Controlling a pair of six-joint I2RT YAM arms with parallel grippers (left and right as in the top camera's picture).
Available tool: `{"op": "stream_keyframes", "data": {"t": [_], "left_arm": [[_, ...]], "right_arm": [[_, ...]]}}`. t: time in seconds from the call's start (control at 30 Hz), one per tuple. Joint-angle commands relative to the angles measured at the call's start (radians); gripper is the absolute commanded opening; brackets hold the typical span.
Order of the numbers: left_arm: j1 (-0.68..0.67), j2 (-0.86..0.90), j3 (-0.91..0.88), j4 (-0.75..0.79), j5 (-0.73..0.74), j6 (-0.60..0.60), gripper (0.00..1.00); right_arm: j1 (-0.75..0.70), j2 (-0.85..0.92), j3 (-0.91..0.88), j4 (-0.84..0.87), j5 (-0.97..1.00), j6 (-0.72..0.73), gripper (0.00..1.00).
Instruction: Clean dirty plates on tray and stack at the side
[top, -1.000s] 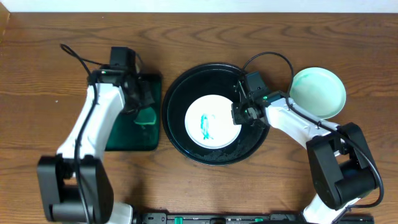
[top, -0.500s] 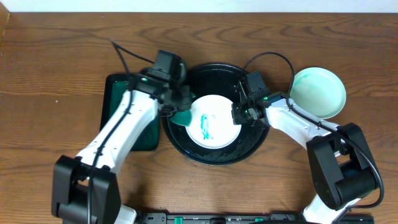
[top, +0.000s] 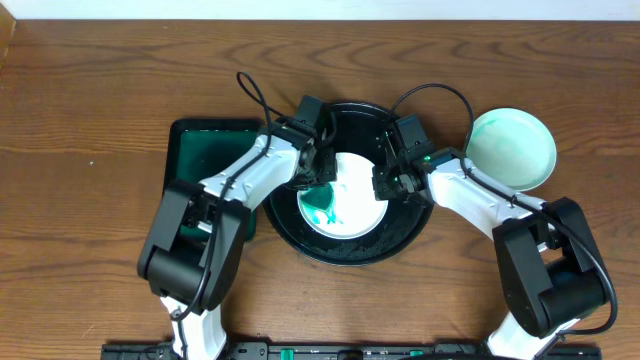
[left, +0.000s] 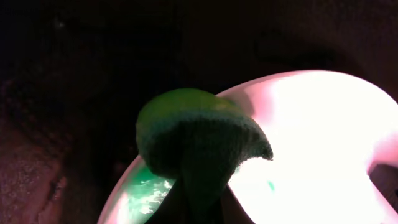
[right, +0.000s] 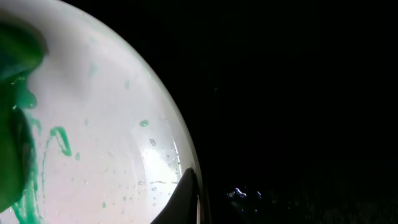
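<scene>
Overhead, the dirty plate (top: 352, 218) lay inside the round black tray (top: 283, 215) at the middle of the table, a little nearer the tray's front rim than its back. It was small, round and white, with teal-green paint over its left-centre. The left gripper (top: 318, 180) hung over that patch, its fingers pinched on a green sponge (top: 320, 203) that pressed on the plate. The right gripper (top: 383, 188) sat at the plate's right edge with its fingers closed on the rim.

A second plate (top: 512, 150), tinted pale teal all over, rested on the brown wood tabletop (top: 80, 120) to the right of the tray, apart from it. From above it could not be told whether it was one plate or several stacked. A dark-green rectangular tray (top: 200, 150) stood just left of the black tray, partly covered by the left arm.

In the left wrist view the sponge (left: 199, 143) filled the centre and the plate (left: 311, 137) was washed out by glare. In the right wrist view the plate (right: 106, 112) showed thin teal streaks (right: 59, 140) and droplets, with one dark fingertip (right: 185, 193) on its rim; the other finger was out of sight and the surroundings were too dark to read.
</scene>
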Motion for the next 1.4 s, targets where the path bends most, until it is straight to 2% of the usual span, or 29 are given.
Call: {"op": "stream_keyframes", "data": {"t": [0.0, 0.4, 0.6, 0.73, 0.83, 0.87, 1.0, 1.23, 1.37], "left_arm": [[-0.060, 0.120, -0.018, -0.009, 0.029, -0.032, 0.07], [-0.252, 0.145, -0.018, 0.043, 0.249, -0.075, 0.07], [-0.252, 0.145, -0.018, 0.058, 0.241, -0.106, 0.07], [-0.207, 0.145, -0.018, 0.003, 0.173, -0.107, 0.07], [-0.150, 0.145, -0.018, -0.095, 0.015, -0.145, 0.07], [-0.110, 0.145, -0.018, -0.156, -0.085, -0.170, 0.07], [-0.029, 0.145, -0.018, -0.246, -0.195, -0.204, 0.07], [0.037, 0.145, -0.018, -0.277, -0.260, -0.204, 0.07], [0.036, 0.145, -0.018, -0.265, -0.402, -0.236, 0.07]], "right_arm": [[0.005, 0.023, -0.025, 0.000, -0.002, 0.017, 0.01], [0.005, 0.023, -0.025, 0.005, -0.002, 0.018, 0.01], [0.005, 0.023, -0.025, 0.002, -0.003, 0.018, 0.01], [0.005, 0.023, -0.025, 0.003, -0.023, 0.018, 0.01], [0.005, 0.023, -0.025, 0.006, -0.025, 0.018, 0.01], [0.004, 0.023, -0.025, 0.008, -0.025, 0.018, 0.01], [0.003, 0.023, -0.025, 0.013, -0.025, 0.021, 0.01], [0.003, 0.023, -0.025, 0.017, -0.025, 0.022, 0.01], [0.003, 0.023, -0.025, 0.016, -0.025, 0.028, 0.01]]}}
